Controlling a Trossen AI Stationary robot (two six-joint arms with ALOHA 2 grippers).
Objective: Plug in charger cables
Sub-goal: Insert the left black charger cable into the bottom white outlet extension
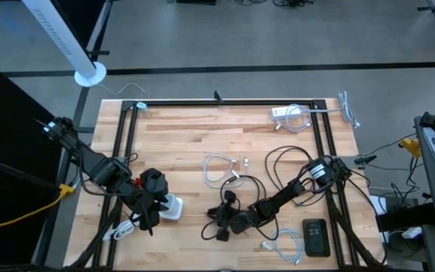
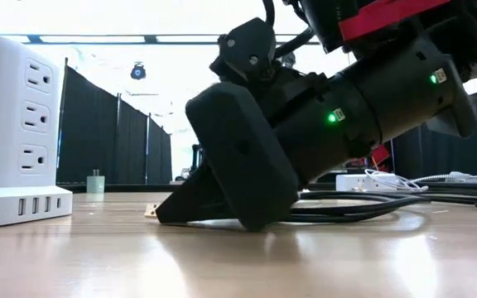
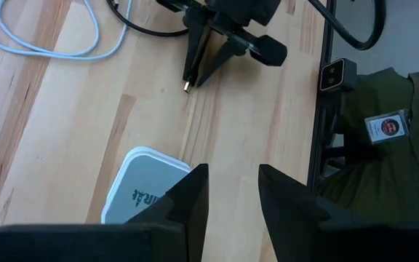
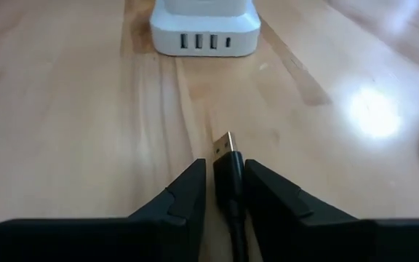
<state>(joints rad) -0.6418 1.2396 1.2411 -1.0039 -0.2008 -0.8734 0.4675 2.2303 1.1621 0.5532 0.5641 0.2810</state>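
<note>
- The black charger cable (image 4: 230,191) is clamped between the fingers of the right pincer (image 4: 224,191), with its metal plug tip (image 4: 225,140) projecting just past the fingertips and held low over the worktop (image 4: 64,131).
- The plug is pointed at the row of small ports on the base of the white cube-shaped adapter (image 4: 205,29), which is seen ahead of it and still apart from it; no contact is made yet.
- Nothing is seen plugged into those ports, so the task is judged to be at an early stage: one cable is gripped and lined up, the insertion is left to do.
- The left pincer (image 3: 231,191) is held just above the adapter (image 3: 140,191) with its fingers apart and nothing between them.
- A white coiled cable (image 1: 219,168) is left loose near the middle of the worktop, and another (image 1: 285,243) near the front edge at the right.
- At the far edge, a white power strip (image 1: 284,113) is seen with light cables beside it.
</note>
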